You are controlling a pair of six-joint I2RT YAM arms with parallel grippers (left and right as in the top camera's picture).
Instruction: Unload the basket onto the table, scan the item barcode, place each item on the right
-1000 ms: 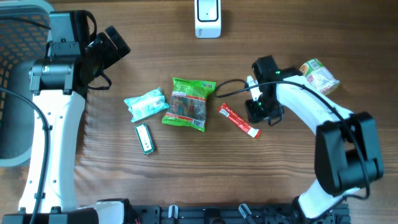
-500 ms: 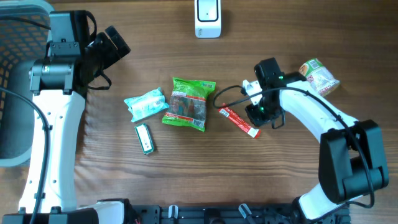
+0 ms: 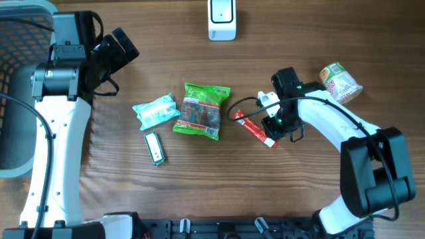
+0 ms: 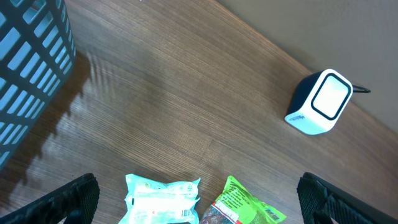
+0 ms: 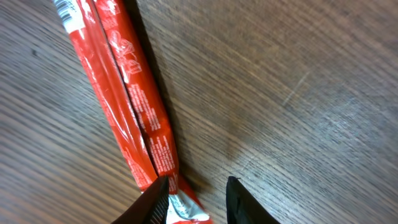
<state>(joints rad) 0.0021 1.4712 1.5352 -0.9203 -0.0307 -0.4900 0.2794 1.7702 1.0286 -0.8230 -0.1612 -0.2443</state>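
Note:
A long red packet (image 3: 252, 128) lies on the wood right of centre, also close up in the right wrist view (image 5: 134, 106). My right gripper (image 3: 272, 130) is down at its lower right end. There its jaws (image 5: 197, 182) stand narrowly open: the left finger lies over the packet's crimped white end, and bare wood shows between that end and the right finger. The white barcode scanner (image 3: 222, 20) stands at the table's back edge and shows in the left wrist view (image 4: 320, 102). My left gripper (image 4: 199, 202) hangs wide open and empty, high at the back left (image 3: 123, 46).
A teal packet (image 3: 156, 111), a green snack bag (image 3: 201, 111) and a small green-and-white stick (image 3: 154, 147) lie left of centre. A can (image 3: 341, 81) lies on its side at the right. A blue basket (image 3: 13, 86) stands at the left edge.
My right gripper has moved slightly toward the front of the table, down to the red packet's end, and its jaws have narrowed there. The left arm has not moved.

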